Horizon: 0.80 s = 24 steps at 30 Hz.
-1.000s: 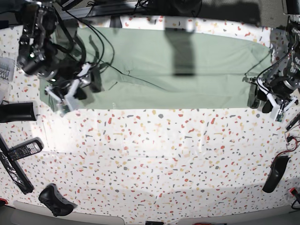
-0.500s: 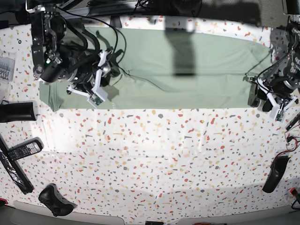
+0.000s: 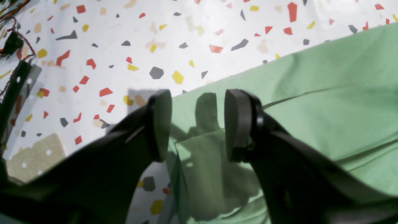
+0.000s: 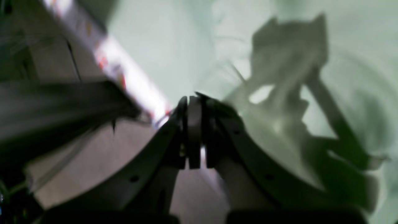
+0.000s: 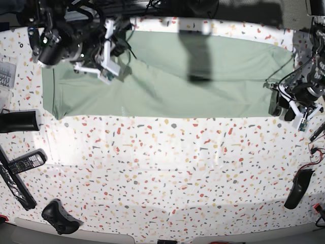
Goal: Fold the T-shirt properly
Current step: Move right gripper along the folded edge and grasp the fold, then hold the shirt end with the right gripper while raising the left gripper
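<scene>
The T-shirt [image 5: 172, 81] lies spread flat across the far part of the speckled worktop [image 5: 167, 173], and everything else is placed here from it.

Off its left edge, a black cylinder [image 5: 19, 121] lies on the worktop just beside the shirt's near-left corner. Nearer the viewer than that, well apart from the cloth, are a remote control [image 5: 26, 161] and a black game controller [image 5: 60, 217].

Over the shirt's far-left corner hangs the right gripper [image 5: 112, 61], with its arm and cables above the cloth. In the right wrist view, which is blurred, the right gripper [image 4: 194, 130] has its jaws pressed together with no gap showing between them. Pale green fabric fills the space beyond them, but whether any cloth is pinched there cannot be told.

The middle of the shirt is smooth, crossed by a dark shadow running from its far edge.

At the shirt's near-right corner sits the left gripper [image 5: 285, 108]. In the left wrist view, the left gripper [image 3: 197, 124] has its jaws apart, straddling a folded corner of green fabric, one jaw over the bare worktop just beside the cloth's edge and the other over the cloth. Neither jaw visibly presses the fabric.

Well off the shirt's right end, near the front edge of the worktop, lies a black oblong object [image 5: 298, 188].
</scene>
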Each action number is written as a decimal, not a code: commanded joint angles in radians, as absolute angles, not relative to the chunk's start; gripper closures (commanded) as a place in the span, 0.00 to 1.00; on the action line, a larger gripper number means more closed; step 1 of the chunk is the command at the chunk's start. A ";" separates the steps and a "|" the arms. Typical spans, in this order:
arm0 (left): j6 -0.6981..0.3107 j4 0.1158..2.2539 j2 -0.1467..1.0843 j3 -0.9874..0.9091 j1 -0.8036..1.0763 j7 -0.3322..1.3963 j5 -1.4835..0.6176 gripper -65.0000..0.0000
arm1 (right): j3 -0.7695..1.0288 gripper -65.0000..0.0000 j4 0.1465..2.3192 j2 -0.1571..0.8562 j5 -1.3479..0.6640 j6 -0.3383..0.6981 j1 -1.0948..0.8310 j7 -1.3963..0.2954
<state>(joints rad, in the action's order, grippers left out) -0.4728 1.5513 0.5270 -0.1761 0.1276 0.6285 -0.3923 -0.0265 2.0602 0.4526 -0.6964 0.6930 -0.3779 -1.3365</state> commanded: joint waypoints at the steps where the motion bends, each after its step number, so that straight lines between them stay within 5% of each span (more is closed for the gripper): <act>1: -0.472 1.568 0.546 -0.183 0.116 0.606 -0.403 0.62 | -0.022 1.00 2.084 0.481 -0.707 0.698 -0.399 -1.337; 6: -0.472 1.568 0.546 -0.183 0.116 0.606 -0.402 0.62 | -0.022 1.00 2.085 0.560 -0.707 0.698 -0.466 -1.305; 16: -0.473 1.568 0.546 -0.183 0.117 0.684 -0.403 0.62 | -0.022 0.98 2.085 0.565 -0.603 0.698 -0.463 -1.055; 20: -0.472 1.568 0.546 -0.183 0.117 0.687 -0.403 0.62 | -0.022 0.59 2.085 0.565 -0.606 0.698 -0.463 -1.045; 24: -0.472 1.568 0.546 -0.183 0.123 0.688 -0.403 0.62 | -0.019 0.48 2.086 0.565 -0.606 0.698 -0.463 -0.982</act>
<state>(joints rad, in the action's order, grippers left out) -0.4732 1.5513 0.5270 -0.1761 0.1303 0.7067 -0.3931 -0.0261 2.0678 0.5541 -0.5949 0.6922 -0.4656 -0.9974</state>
